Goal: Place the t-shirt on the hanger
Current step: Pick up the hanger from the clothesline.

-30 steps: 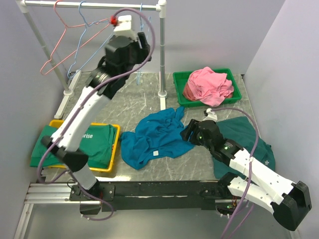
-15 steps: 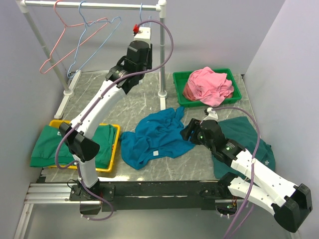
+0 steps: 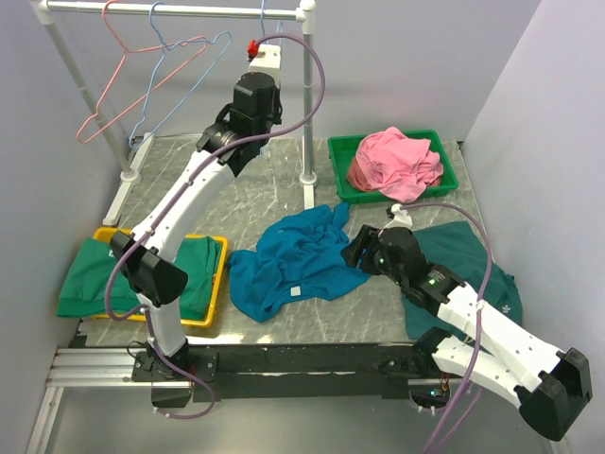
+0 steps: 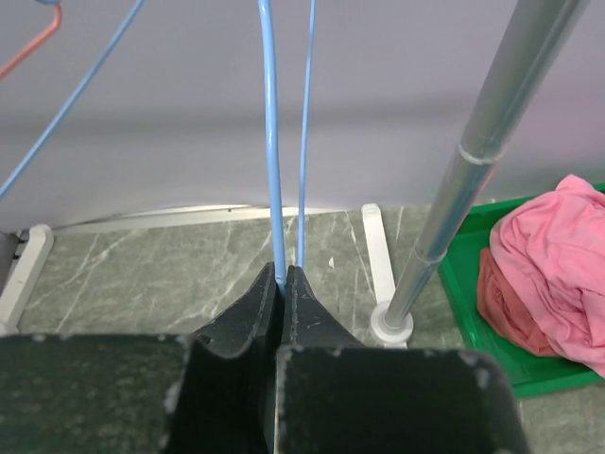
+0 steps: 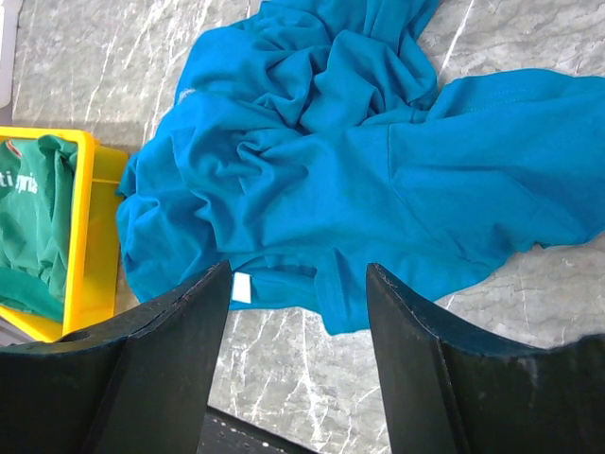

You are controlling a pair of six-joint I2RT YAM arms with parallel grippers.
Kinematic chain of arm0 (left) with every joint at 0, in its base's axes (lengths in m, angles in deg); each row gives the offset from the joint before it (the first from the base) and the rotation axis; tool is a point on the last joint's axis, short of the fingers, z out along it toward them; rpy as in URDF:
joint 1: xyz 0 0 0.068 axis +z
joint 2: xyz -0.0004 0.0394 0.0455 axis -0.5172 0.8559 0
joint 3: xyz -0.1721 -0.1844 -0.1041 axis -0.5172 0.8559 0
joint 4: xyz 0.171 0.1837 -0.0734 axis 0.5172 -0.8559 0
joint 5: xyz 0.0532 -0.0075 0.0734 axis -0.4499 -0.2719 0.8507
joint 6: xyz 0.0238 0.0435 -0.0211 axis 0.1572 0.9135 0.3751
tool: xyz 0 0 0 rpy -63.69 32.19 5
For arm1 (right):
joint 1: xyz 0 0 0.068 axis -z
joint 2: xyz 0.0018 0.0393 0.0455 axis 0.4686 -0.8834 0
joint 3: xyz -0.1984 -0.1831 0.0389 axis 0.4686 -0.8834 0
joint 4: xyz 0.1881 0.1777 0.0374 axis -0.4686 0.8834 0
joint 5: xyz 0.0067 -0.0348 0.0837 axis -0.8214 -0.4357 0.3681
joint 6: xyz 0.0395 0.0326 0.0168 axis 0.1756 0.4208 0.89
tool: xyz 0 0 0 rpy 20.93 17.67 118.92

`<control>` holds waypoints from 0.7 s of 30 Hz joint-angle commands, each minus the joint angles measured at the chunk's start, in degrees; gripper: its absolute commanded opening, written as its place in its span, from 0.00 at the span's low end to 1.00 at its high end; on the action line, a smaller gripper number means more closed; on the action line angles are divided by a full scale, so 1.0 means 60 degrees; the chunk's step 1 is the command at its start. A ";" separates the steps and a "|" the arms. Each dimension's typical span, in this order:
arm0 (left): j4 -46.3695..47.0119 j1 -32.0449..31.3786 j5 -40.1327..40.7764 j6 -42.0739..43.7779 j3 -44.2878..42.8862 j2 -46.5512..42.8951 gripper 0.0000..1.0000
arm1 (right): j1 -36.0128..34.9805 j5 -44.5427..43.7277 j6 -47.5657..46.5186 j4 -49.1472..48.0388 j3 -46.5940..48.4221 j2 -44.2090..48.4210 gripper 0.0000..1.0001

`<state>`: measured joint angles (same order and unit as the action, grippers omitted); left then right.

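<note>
Starting at the upper left of the overhead view, a pink-red hanger (image 3: 99,104) and a second blue hanger (image 3: 180,80) hang untouched on the rail (image 3: 180,9). Just right of them, the left gripper (image 4: 282,274) has dropped and turned beside the rail's right-hand post (image 4: 473,161) over the last second. Its jaws have gone from spread wide to pressed together. The fingertips now pinch one wire of the hanger (image 4: 270,142), which drops straight down from the rail. Another blue strand runs just beside the jaws, outside the pinch. I judge the hanger secured, so the next step is to unhook it and bring it down to the cloth.

In the centre of the frame the t-shirt (image 3: 298,260) lies crumpled on the table (image 3: 255,189), with its white label showing near the lower edge. Right of it, the right gripper (image 5: 298,279) has not moved. It is poised over the shirt's right edge, jaws spread and holding nothing.
</note>
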<state>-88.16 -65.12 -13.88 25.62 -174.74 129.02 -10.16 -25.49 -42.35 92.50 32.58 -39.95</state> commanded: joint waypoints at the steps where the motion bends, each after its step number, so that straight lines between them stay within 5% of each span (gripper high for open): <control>1: 0.0913 -0.0006 0.0132 0.0630 -0.0438 -0.0743 0.01 | -0.0036 0.0009 -0.0206 -0.0022 0.0608 -0.0059 0.66; 14: 0.0855 -0.0006 -0.0278 0.0557 0.1216 -0.2368 0.01 | -0.0065 -0.0182 -0.0397 0.0037 0.0682 -0.0103 0.66; 21: 0.0635 -0.0006 -0.0718 0.0264 0.3598 -0.4225 0.01 | -0.0065 -0.0299 -0.0587 0.0168 0.0711 -0.0118 0.66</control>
<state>-84.91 -65.12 -15.46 27.94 -160.21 111.22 -10.16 -25.84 -44.29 93.07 33.73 -40.64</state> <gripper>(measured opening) 0.041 0.666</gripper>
